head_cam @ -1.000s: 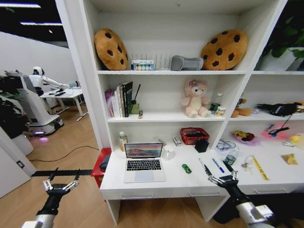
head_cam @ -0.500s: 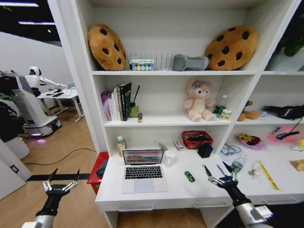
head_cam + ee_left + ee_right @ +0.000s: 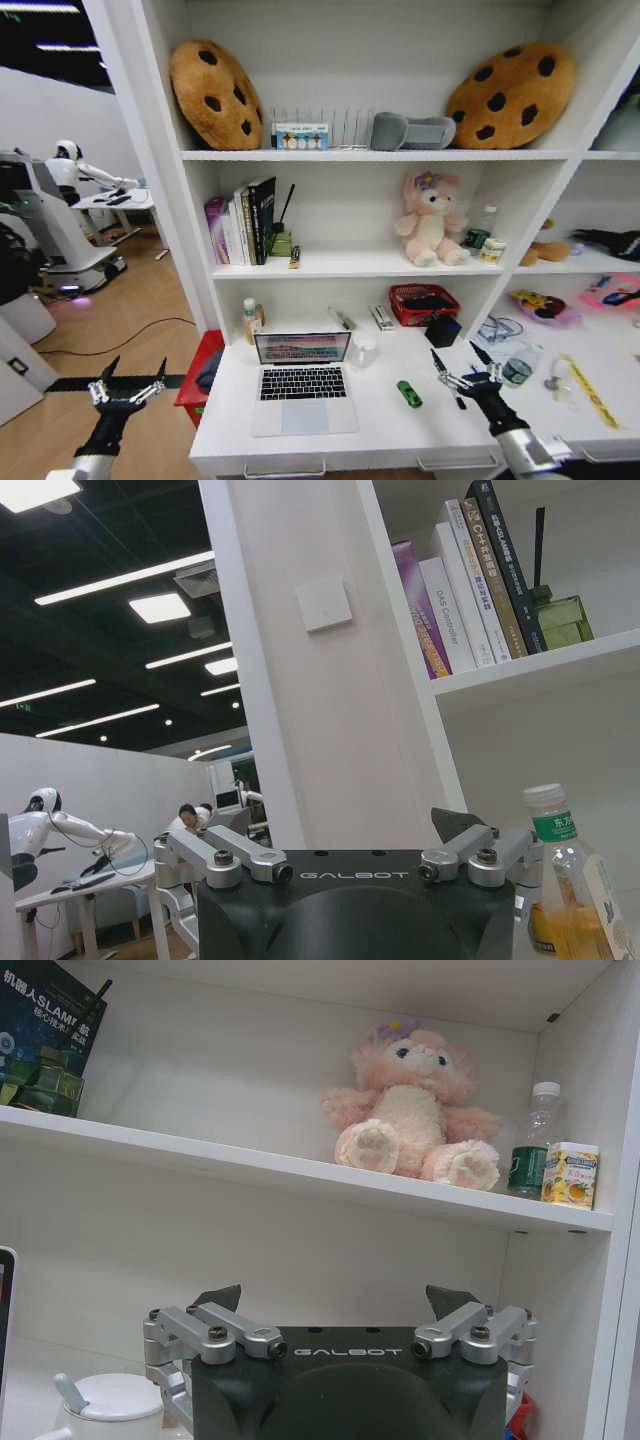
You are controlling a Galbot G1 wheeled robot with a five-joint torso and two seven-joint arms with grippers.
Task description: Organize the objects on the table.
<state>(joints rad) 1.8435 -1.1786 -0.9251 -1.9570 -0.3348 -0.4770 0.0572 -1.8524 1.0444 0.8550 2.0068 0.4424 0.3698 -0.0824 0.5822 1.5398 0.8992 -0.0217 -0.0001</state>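
Two claws hang spread wide and empty at the near edge of the scene. The left claw [image 3: 127, 392] is off the desk's left end, over the wooden floor, and looks idle. The right claw [image 3: 468, 380] hovers high over the desk [image 3: 385, 425] toward its right, fingers forward.

Just beside that right claw in the head view lies the black marker [image 3: 446, 375], pointing away from the robot. Left of it, near the middle, sits the green car [image 3: 409, 394]. Farther left the laptop [image 3: 302, 385] stands open at the front of the desk, a white mug [image 3: 364, 349] behind its right corner. A red basket [image 3: 424, 303] and a black cube [image 3: 442, 329] sit at the back wall; the pink plush [image 3: 430, 220] is on the shelf above.

Nothing is held, so the step looks like the approach before a first pick. The marker seems the likely target: the claw would need to lower, straddle its thin barrel crosswise, and close squarely so it does not roll away.
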